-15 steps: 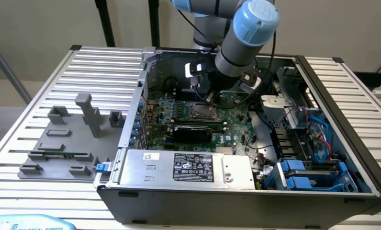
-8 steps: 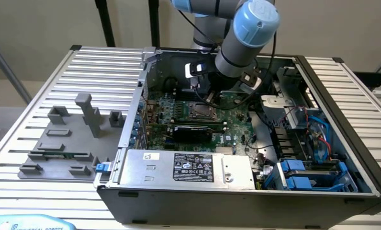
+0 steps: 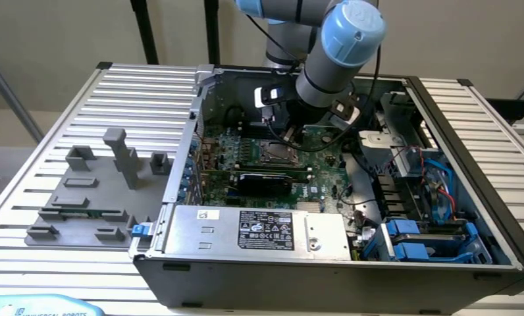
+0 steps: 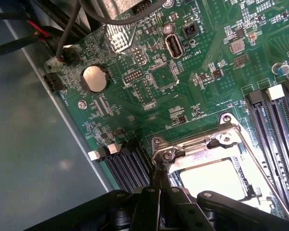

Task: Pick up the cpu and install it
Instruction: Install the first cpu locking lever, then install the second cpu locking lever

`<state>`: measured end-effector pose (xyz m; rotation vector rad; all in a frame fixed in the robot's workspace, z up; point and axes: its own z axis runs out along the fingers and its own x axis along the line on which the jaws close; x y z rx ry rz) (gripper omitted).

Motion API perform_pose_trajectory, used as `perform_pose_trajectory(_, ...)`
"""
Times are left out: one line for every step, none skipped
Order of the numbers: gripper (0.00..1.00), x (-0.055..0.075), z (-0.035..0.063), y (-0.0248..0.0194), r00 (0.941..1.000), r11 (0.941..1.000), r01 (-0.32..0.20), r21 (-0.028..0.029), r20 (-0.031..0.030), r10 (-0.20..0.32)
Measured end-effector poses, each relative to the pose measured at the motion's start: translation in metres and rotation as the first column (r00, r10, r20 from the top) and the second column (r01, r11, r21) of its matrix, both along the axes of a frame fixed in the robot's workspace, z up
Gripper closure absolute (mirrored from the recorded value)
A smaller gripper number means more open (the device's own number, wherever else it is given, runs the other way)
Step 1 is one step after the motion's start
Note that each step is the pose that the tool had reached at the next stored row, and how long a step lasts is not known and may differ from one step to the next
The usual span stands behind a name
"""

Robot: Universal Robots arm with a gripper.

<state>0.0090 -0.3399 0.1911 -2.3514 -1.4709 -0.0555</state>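
This is a robotics lab or test workshop set up for computer assembly. The table (image 3: 86,99) is built of ribbed aluminium rails, the kind used for industrial rigs, and stands before a plain beige wall (image 3: 60,33) with black frame posts (image 3: 143,29). An opened desktop computer case (image 3: 332,270) lies on it, its green motherboard (image 3: 271,164), power supply (image 3: 262,230) and blue drive brackets (image 3: 420,240) exposed. Beside the case sits a grey plastic fixture plate (image 3: 86,197) with upright holders for parts. A blue-jointed robot arm (image 3: 337,46) reaches down into the case, and just beyond its fingers (image 4: 156,192) lies the metal-framed processor socket (image 4: 207,159).
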Motion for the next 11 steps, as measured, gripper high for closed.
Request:
perform_pose_trajectory(0.89, 0.000, 0.0000, -0.0001, 1.0000, 1.0000, 0.001, 0.0008, -0.0001, -0.001)
perform_pose_trajectory(0.89, 0.000, 0.0001, -0.0002, 1.0000, 1.0000, 0.001, 0.0018, -0.0001, -0.001)
perform_pose_trajectory(0.89, 0.000, 0.0004, -0.0003, 1.0000, 1.0000, 0.002, 0.0024, -0.0001, -0.002)
perform_pose_trajectory(0.89, 0.000, 0.0016, -0.0004, 1.0000, 1.0000, 0.002, 0.0033, -0.0003, -0.002)
perform_pose_trajectory(0.89, 0.000, 0.0034, -0.0003, 1.0000, 1.0000, 0.002, 0.0049, -0.0004, -0.002)
perform_pose_trajectory(0.89, 0.000, 0.0055, -0.0003, 1.0000, 1.0000, 0.002, 0.0058, -0.0007, -0.002)
perform_pose_trajectory(0.89, 0.000, 0.0078, -0.0003, 1.0000, 1.0000, 0.002, 0.0067, -0.0011, -0.002)
perform_pose_trajectory(0.89, 0.000, 0.0101, -0.0006, 1.0000, 1.0000, 0.002, 0.0075, -0.0018, -0.002)
perform_pose_trajectory(0.89, 0.000, 0.0119, -0.0011, 1.0000, 1.0000, 0.002, 0.0083, -0.0026, -0.002)
perform_pose_trajectory(0.89, 0.000, 0.0136, -0.0022, 1.0000, 1.0000, 0.002, 0.0090, -0.0037, -0.002)
perform_pose_trajectory(0.89, 0.000, 0.0151, -0.0037, 1.0000, 1.0000, 0.002, 0.0098, -0.0048, -0.002)
